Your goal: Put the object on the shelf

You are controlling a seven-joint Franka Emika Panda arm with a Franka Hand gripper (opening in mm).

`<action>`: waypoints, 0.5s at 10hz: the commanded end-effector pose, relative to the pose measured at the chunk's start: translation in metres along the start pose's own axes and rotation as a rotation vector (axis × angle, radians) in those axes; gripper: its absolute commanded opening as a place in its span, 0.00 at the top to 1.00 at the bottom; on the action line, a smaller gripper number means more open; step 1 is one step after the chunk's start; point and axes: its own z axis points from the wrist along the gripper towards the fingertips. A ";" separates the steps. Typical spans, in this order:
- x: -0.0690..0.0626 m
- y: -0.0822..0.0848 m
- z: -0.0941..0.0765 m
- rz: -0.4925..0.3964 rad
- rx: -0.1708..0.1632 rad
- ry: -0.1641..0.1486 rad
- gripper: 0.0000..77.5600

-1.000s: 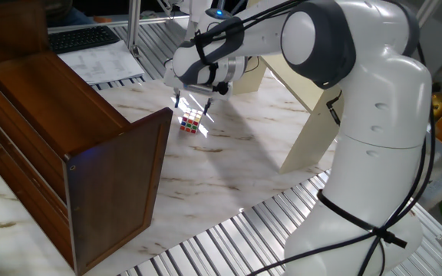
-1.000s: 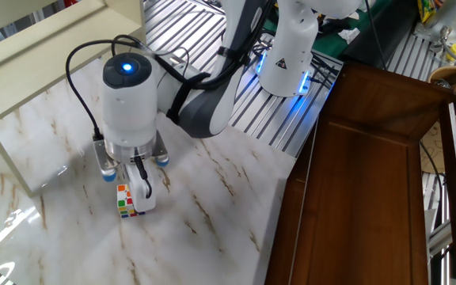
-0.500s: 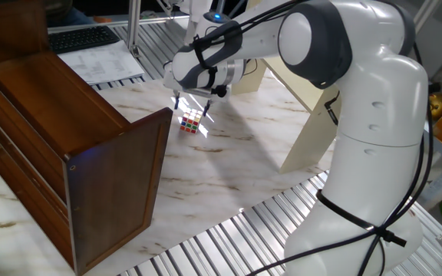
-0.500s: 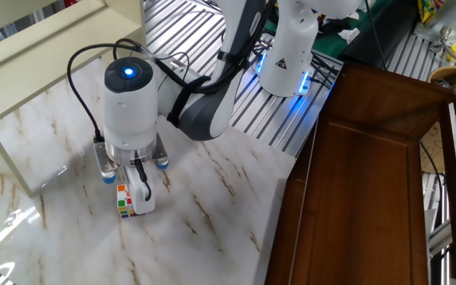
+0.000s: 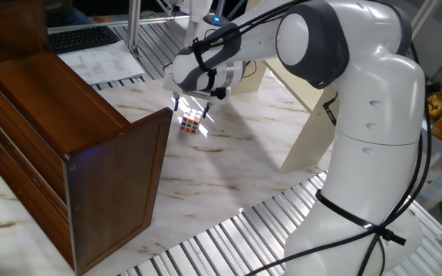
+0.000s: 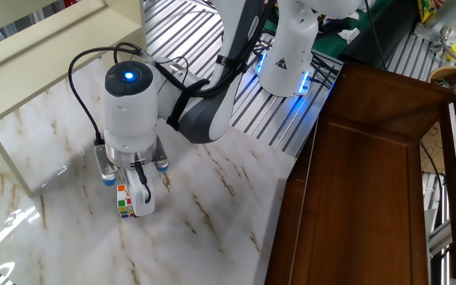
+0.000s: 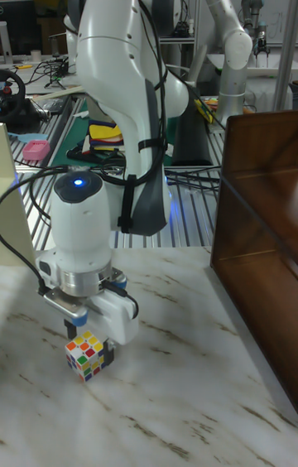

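The object, a small multicoloured cube (image 5: 192, 123), rests on the marble table near the cabinet's corner; it also shows as the cube (image 6: 125, 203) and the cube (image 7: 85, 353). My gripper (image 5: 192, 109) points straight down right over it, open. One black finger (image 6: 142, 192) reaches down beside the cube, the other is on its far side. In the tall fixed view the gripper (image 7: 98, 326) straddles the cube's top. The cream shelf (image 5: 313, 123) stands behind the arm, its boards (image 6: 46, 36) along the table's edge.
A large dark brown cabinet (image 5: 67, 146) lies along one side of the table, also seen as the cabinet (image 6: 355, 182). The robot's base (image 5: 359, 192) stands at the table's edge. Ribbed metal surrounds the marble top (image 6: 212, 206). A keyboard (image 5: 83, 37) lies far back.
The gripper has sunk slightly toward the cube. The cube has not moved.
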 end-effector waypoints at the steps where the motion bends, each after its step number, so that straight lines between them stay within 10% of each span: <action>1: -0.001 0.000 0.005 -0.001 -0.003 -0.009 0.00; 5: -0.002 -0.001 0.011 -0.003 -0.006 -0.013 0.00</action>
